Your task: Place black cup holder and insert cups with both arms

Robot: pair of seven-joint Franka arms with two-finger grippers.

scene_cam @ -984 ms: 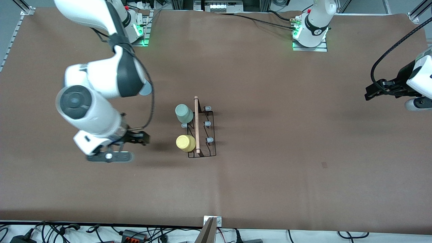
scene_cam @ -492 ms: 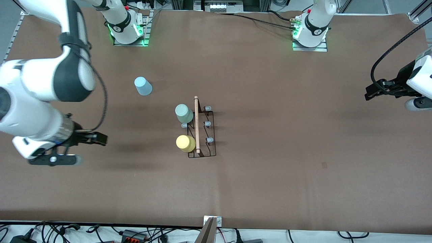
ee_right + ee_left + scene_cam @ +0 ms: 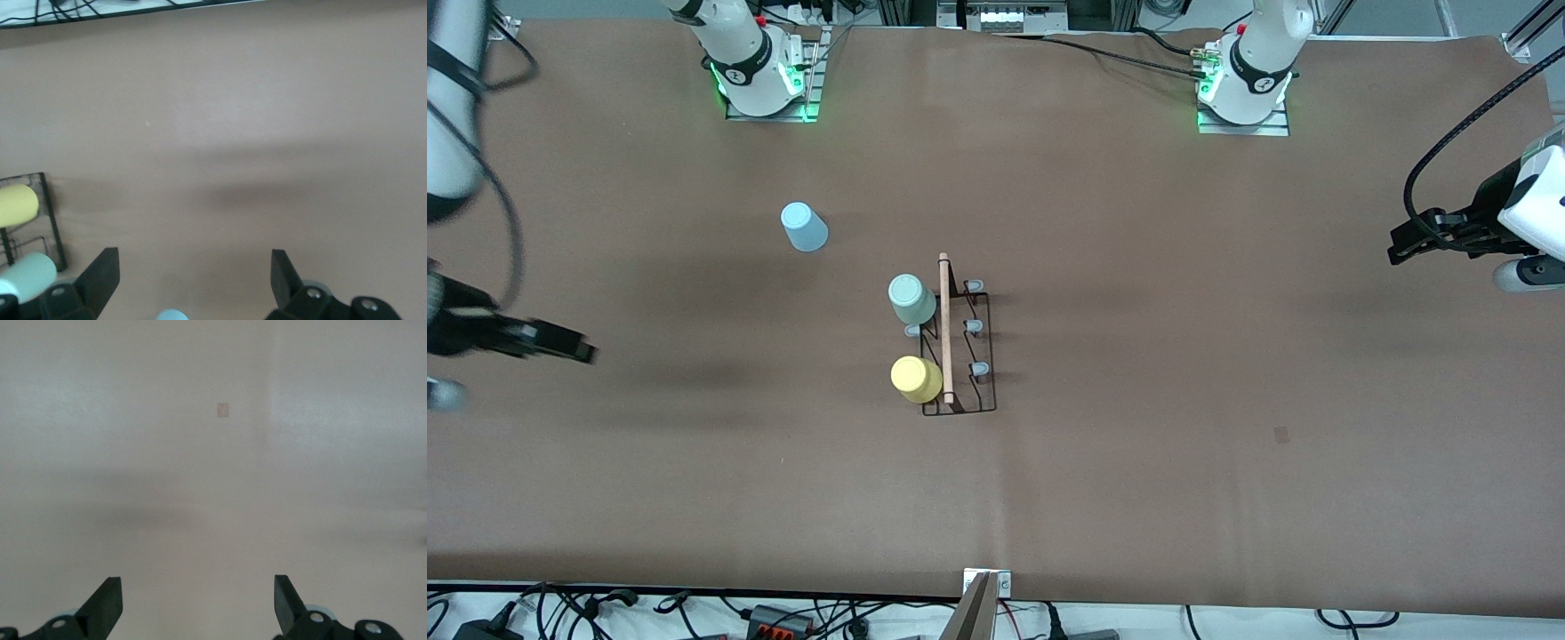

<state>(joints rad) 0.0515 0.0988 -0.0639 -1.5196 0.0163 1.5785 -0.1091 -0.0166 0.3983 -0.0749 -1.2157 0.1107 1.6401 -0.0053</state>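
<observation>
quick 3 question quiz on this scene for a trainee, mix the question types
1. True or false: the blue cup sits on a peg of the rack.
2. Which cup on the rack is nearer the front camera? A) green cup B) yellow cup
3. Fill in: the left tool and the right tool both have their fingers ____.

Key
1. False; it stands on the table, apart from the rack.
2. B
3. open

No text, label, brand or number can be read on anything in these views.
</observation>
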